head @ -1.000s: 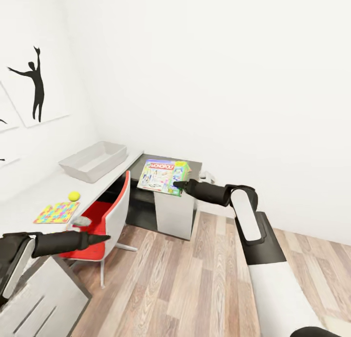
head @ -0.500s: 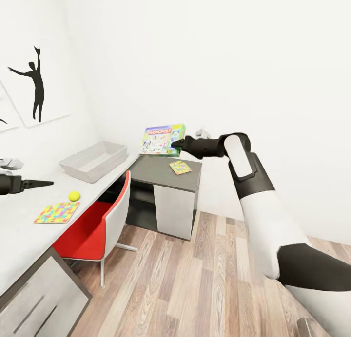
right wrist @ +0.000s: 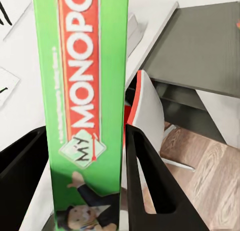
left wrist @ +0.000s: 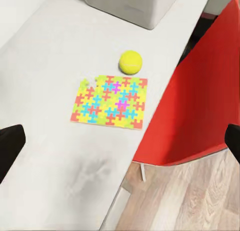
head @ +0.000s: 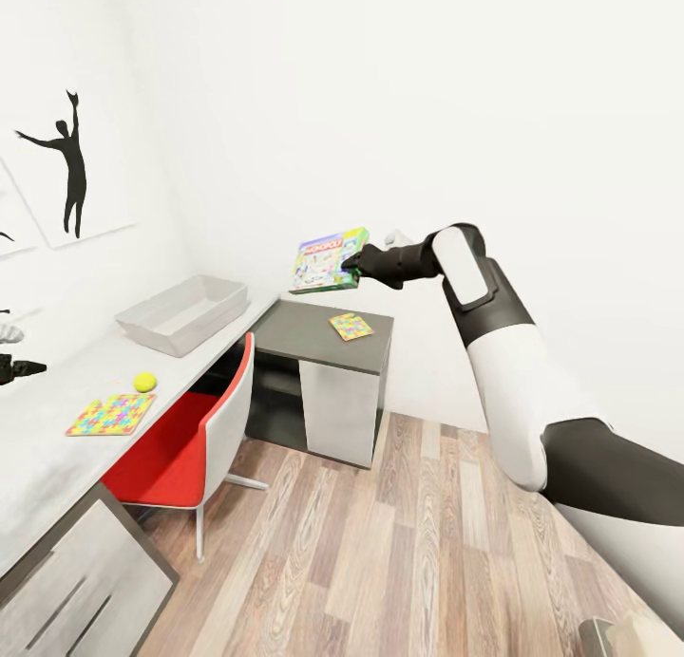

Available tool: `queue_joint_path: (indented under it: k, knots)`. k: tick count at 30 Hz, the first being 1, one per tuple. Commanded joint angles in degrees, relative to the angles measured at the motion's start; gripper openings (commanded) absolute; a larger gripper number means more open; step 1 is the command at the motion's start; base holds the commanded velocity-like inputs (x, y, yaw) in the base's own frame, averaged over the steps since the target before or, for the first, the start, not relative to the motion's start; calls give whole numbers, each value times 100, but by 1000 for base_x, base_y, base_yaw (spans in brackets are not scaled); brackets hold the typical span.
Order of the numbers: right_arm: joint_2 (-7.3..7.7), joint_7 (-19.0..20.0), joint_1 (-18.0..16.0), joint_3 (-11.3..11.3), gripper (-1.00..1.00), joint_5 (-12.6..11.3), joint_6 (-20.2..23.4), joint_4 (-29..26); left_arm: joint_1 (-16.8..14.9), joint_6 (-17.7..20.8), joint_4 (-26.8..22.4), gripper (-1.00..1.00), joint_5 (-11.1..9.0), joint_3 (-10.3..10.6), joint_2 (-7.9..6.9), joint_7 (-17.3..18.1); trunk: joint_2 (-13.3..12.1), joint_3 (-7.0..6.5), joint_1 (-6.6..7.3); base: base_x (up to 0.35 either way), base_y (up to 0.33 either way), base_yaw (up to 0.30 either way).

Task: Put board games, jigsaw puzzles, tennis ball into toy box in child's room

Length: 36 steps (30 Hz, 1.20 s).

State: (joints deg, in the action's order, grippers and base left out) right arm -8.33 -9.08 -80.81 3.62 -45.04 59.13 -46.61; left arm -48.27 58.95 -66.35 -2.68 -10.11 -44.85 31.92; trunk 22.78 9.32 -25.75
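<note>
Board game (head: 329, 259), green-edged, sits clamped in the right claw (head: 353, 265), lifted above the dark cabinet (head: 306, 333). Left claw (left wrist: 120, 146) hangs spread apart over the counter (head: 57, 420); beyond it lie jigsaw puzzle (left wrist: 111, 101), tennis ball (left wrist: 131, 61) and toy box (head: 182, 313).

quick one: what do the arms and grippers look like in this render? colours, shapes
Right arm: smooth white shell segments with black sections at the joints and a black wrist. Right gripper: black, with two flat tapering fingers. Left gripper: also black, ending in a pointed tip, with a pale grey piece above it. No cables or markings visible.
</note>
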Motion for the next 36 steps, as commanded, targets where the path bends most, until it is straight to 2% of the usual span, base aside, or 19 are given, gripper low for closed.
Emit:
queue_joint_path:
  k: [1,2,3,4,5,7,8,9,13,15,16,19,22,24,31,36]
  knots:
    - [0,-88,-9,10,-100,-64,4,33,-45,25,12,100,-116,-19,171,-468,14,13,-3,0,0,0]
    - [-1,-124,-11,12,-100,-60,0,76,-116,14,27,100,-192,-28,361,-919,14,13,-3,0,0,0]
    - [-1,-144,-11,12,-100,-56,-1,100,-166,10,46,100,-223,-31,460,-1139,14,13,-3,0,0,0]
    - [-1,-193,-12,17,-100,-49,-3,151,-299,4,128,100,-269,-36,661,-1553,14,13,-3,0,0,0]
    - [-1,-221,-12,18,-100,-45,-4,176,-383,3,195,100,-287,-37,761,-1738,14,13,-3,0,0,0]
    - [-13,-325,-8,22,-100,-32,-18,249,-849,13,609,100,-333,-41,1145,-2244,14,13,-3,0,0,0]
    - [-21,-346,-7,22,-100,-30,-21,257,-998,19,749,100,-339,-42,1233,-2316,14,13,-3,0,0,0]
    - [-40,-375,-6,23,-100,-27,-25,274,-1322,29,1070,100,-345,-43,1401,-2419,14,13,-3,0,0,0]
    - [-81,-419,-5,24,-100,-36,-11,331,-2629,58,2746,100,-338,-41,2006,-2554,14,13,-3,0,0,0]
    - [-82,-416,-3,24,-100,-48,12,334,-3027,75,3335,100,-334,-36,2150,-2531,14,13,-3,0,0,0]
    - [-81,-411,1,26,-100,-56,27,333,-3222,84,3630,100,-329,-33,2206,-2476,14,13,-3,0,0,0]
    - [-83,-402,4,34,-100,-69,67,316,-3459,94,3998,100,-322,-12,2270,-2182,14,13,-3,0,0,0]
    - [-91,-402,4,44,-100,-73,77,294,-3537,97,4115,100,-309,25,2275,-1814,14,13,-3,0,0,0]
    - [-166,-401,11,51,-100,-53,85,291,-3569,100,4141,100,-304,66,2256,-1534,14,13,-3,0,0,0]
    - [-166,-414,35,64,-100,-24,61,301,-3576,99,4134,100,-295,78,2244,-1480,14,13,-3,132,51,16]
    - [-166,-418,39,81,-100,-15,56,310,-3581,99,4131,100,-295,79,2245,-1478,14,13,-3,312,35,214]
